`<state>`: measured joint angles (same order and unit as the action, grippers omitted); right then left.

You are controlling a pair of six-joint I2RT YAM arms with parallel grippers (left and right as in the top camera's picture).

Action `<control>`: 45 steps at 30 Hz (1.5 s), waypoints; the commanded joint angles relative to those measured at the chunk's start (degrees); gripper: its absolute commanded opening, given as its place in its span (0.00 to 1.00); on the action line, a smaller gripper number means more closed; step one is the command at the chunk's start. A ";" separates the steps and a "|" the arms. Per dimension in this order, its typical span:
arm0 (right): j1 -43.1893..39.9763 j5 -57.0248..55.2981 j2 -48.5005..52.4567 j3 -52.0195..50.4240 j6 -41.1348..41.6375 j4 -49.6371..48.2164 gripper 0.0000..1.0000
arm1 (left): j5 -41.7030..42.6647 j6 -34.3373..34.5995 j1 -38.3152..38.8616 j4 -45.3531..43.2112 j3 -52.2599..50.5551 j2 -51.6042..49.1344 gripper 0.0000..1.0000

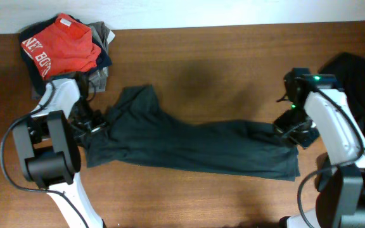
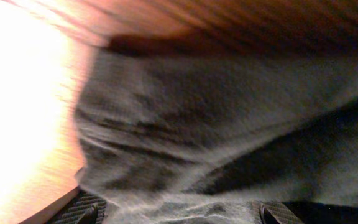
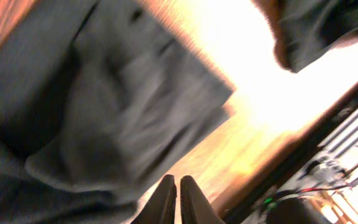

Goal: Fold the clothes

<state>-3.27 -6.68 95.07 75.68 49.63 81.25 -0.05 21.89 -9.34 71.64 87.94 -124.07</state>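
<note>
- Item in work: dark grey garment [image 1: 189,149], lying flat and creased on the table [image 1: 233,69]. It fills the whole gap between the two grippers, and its long axis runs from one gripper to the other.
- Left gripper [image 1: 97,125]: jaws part shut, set over the garment's near end. In its wrist view rumpled cloth lies directly ahead and between the tips of the left gripper [image 2: 179,214], likely pinched.
- Right gripper [image 1: 289,130]: fingers drawn almost together at the opposite end, by the hem corner. In its wrist view the cloth spreads just ahead of the right gripper [image 3: 179,202]. Whether a thin fold is caught cannot be told.
- Bearing: from each gripper the garment runs straight toward the other gripper. Each arm is nearer its own end, and neither is near the middle.
- Other stock: pile of clothes [image 1: 100,63] behind the left gripper, red piece [image 1: 62,44] on top. A black garment [image 1: 353,76] lies outboard of the right gripper.
- Assessment: a fold across the long axis would likely need one end carried toward the other gripper, and each end gripped first.
</note>
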 commanded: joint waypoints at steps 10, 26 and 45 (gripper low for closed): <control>2.56 -3.30 -1.70 0.35 -2.82 0.02 0.15 | -4.07 0.57 -2.78 -0.94 -0.37 3.43 0.74; 2.56 2.51 -1.68 -5.60 -13.53 -7.74 0.52 | 5.16 -6.56 0.61 3.08 -0.26 19.71 0.74; 2.38 11.98 0.52 -16.24 -12.55 -25.33 0.43 | 8.68 -1.84 15.21 -14.80 -13.86 15.67 0.74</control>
<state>-1.06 10.55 94.37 59.75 36.21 56.84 8.19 19.31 6.02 57.47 74.52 -105.47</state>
